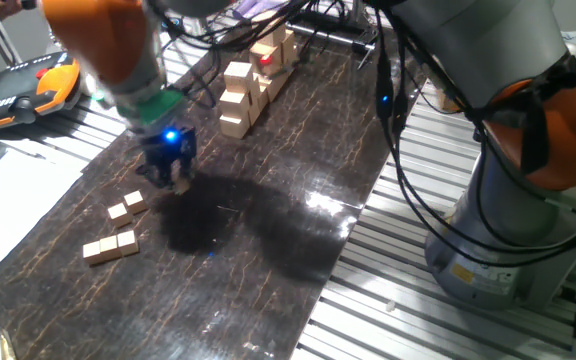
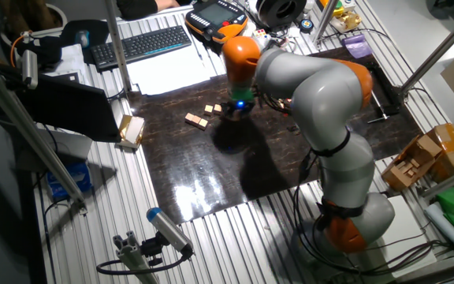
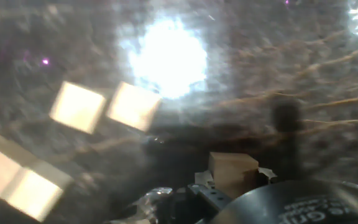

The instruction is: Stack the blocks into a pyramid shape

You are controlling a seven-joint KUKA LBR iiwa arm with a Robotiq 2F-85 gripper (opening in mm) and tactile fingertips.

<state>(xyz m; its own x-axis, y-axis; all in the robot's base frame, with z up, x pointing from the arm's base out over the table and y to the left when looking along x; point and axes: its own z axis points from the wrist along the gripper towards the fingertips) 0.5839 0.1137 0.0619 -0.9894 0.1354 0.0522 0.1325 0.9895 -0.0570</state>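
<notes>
Nearest the hand camera, a small light-tan wooden cube [image 3: 233, 171] sits between the metal fingers of the two-finger gripper [image 1: 174, 178], so the gripper appears closed on it; the fixed views show a tan shape at the fingertips that agrees with this. The gripper hangs low over the dark marbled tabletop [image 1: 268, 220], its blue light lit, just beside the loose cubes.

The step in hand looks like carrying one cube to the building spot. No pyramid exists yet: two tan cubes [image 1: 127, 207] lie close together corner to corner, and a touching row of three lies a little nearer the table edge. In the hand view the first two [image 3: 106, 107] show ahead and to the left of the held cube, the row [image 3: 17, 177] at the far left, blurred.

The next move probably calls for lowering the held cube flush against a flat neighbour to form a base row, releasing it without nudging the others.

Farther out, a tall stepped stack of larger pale wooden blocks [image 1: 251, 82] stands well apart at the far end. An orange-and-black teach pendant [image 1: 28, 88] and white paper [image 1: 8, 200] lie off the mat. Nothing stands between gripper and cubes; glare on the glossy surface blurs the hand view.
</notes>
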